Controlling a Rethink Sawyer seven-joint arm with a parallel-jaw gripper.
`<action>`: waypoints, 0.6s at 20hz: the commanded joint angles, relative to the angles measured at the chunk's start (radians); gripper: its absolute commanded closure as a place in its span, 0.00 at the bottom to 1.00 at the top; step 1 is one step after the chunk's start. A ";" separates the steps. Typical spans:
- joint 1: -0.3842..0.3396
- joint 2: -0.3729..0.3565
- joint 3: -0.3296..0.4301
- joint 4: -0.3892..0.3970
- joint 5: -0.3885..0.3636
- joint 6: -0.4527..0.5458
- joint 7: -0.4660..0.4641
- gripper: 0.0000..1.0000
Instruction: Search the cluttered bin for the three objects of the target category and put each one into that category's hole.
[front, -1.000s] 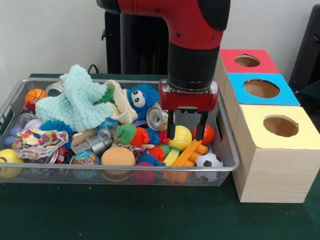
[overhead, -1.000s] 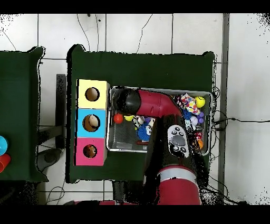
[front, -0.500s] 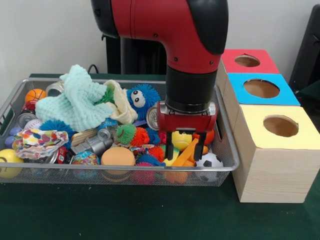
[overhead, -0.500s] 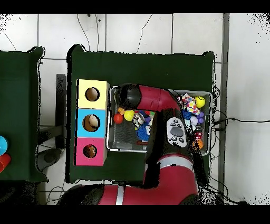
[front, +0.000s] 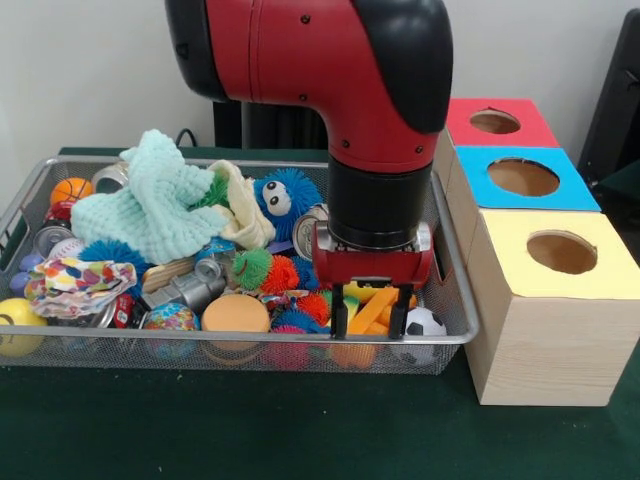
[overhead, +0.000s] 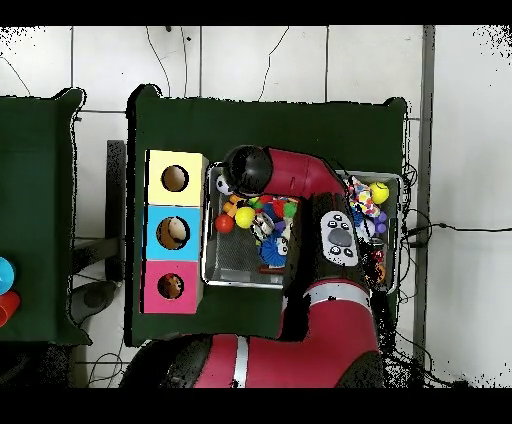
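While its fingers stand wide, the hand (front: 368, 322) straddles a ridged orange plastic piece (front: 372, 308) in the wire-mesh bin (front: 452, 262).

Toys (front: 240, 312) in bin (front: 200, 352), boxes (front: 545, 300) beside.

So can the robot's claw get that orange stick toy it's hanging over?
Probably yes. The gripper is open, low in the wire bin, with its fingers either side of the orange stick toy. Nothing lies on top of the toy, though balls crowd close beside it.
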 joint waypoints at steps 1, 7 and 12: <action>-0.032 0.116 0.139 -0.112 -0.056 0.017 -0.099 0.00; -0.042 0.137 0.170 -0.142 -0.088 0.049 -0.122 0.00; -0.039 0.150 0.174 -0.195 -0.110 0.132 -0.153 0.00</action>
